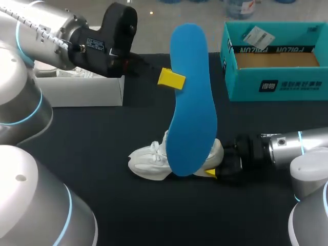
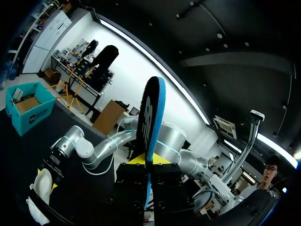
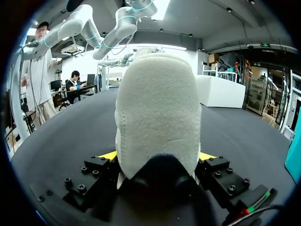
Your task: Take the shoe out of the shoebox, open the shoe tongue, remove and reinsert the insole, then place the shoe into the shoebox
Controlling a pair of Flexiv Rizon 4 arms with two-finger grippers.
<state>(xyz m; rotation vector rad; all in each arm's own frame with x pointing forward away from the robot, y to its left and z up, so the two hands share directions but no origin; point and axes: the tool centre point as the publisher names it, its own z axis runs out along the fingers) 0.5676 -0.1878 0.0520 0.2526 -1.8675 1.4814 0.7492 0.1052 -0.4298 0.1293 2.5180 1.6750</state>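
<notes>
A blue insole (image 1: 192, 102) hangs on end above the table, and my left gripper (image 1: 171, 78) is shut on its edge about halfway up. In the left wrist view the insole (image 2: 153, 117) stands edge-on between the fingers of the left gripper (image 2: 149, 162). The white shoe (image 1: 154, 160) lies on the black table below it, toe toward the left. My right gripper (image 1: 215, 164) is shut on the shoe's heel. In the right wrist view the heel (image 3: 157, 113) fills the gap of the right gripper (image 3: 158, 157), with a yellow tip against each side. The shoe (image 2: 41, 186) also shows far below the left gripper.
The open teal shoebox (image 1: 277, 84) stands at the back right of the table, a paper tag inside it. A white box (image 1: 87, 92) sits at the back left, under my left arm. The black table (image 1: 92, 138) spreads around the shoe.
</notes>
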